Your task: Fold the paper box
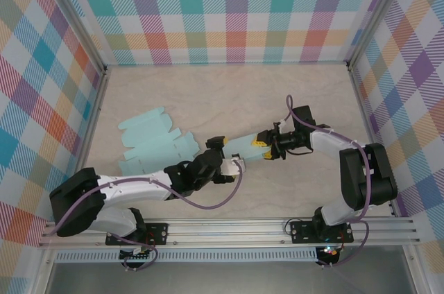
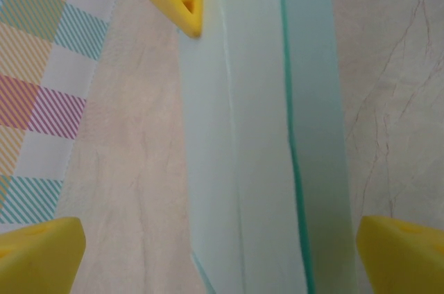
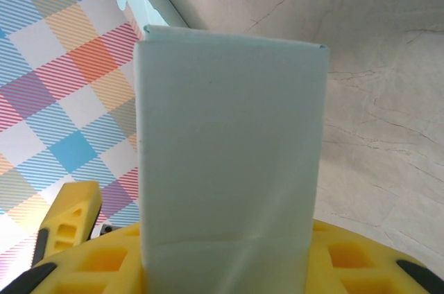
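At far left of the table (image 1: 208,93), flat blue blanks (image 1: 149,143) lie near the checked wall (image 1: 41,100), bare surface beyond them. Left gripper (image 1: 224,154) stands wide open astride the paper box (image 1: 243,147) at mid-table; right gripper (image 1: 266,147) clamps its other end. Left wrist view reveals a dark green fold line (image 2: 291,100); right wrist view, the box's squared far edge (image 3: 232,46).

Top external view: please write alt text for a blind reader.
The right gripper holds one end of a pale blue paper box at the middle of the table, and the open left gripper straddles its other end. Flat blue sheets lie to the left.
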{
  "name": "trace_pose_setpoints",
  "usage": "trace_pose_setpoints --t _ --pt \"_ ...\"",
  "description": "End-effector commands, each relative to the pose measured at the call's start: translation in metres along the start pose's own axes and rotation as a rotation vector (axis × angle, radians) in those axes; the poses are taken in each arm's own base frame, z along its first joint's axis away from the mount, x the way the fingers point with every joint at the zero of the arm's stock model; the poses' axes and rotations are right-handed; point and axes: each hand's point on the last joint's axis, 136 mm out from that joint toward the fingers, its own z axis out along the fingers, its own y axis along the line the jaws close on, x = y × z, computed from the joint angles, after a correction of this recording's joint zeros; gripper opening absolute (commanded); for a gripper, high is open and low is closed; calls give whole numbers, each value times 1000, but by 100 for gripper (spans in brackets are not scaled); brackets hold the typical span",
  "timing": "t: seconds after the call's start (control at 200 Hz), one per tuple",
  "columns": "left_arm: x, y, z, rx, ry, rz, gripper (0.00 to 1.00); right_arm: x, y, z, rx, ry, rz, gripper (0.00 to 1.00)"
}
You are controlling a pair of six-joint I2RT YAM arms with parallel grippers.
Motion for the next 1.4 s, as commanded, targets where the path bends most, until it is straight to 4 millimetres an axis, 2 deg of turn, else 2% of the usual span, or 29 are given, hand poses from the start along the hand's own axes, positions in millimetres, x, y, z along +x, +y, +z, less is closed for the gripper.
trace_pose_setpoints --t 0.0,0.21,0.37,0.525,0.74,0.82,0.98,1.145,1.3,1.395 --pt "5 -7 10 10 48 42 100 11 11 -4 -25 30 -8 35" --pt "0 6 21 -68 53 35 100 12 9 -4 -22 30 -9 35" --pt "-1 15 25 -111 72 20 83 12 6 -3 -20 32 -4 35" --pt "-3 20 22 -117 79 2 72 13 4 -3 -18 32 -5 35" --pt "-5 25 14 -102 92 -28 47 12 4 -3 -13 27 -9 37" --pt "-7 26 9 -79 99 -45 42 12 3 -4 -4 16 -18 38" --pt "-7 25 -3 -14 117 -84 41 14 3 -9 13 -19 -52 48" --pt "1 19 -20 110 171 -120 41 11 3 -28 60 -123 -114 64" --pt "9 11 -35 257 198 -190 41 6 -3 -65 181 -319 -205 69" --pt "15 2 -38 349 216 -224 41 10 -2 -90 262 -454 -301 73"
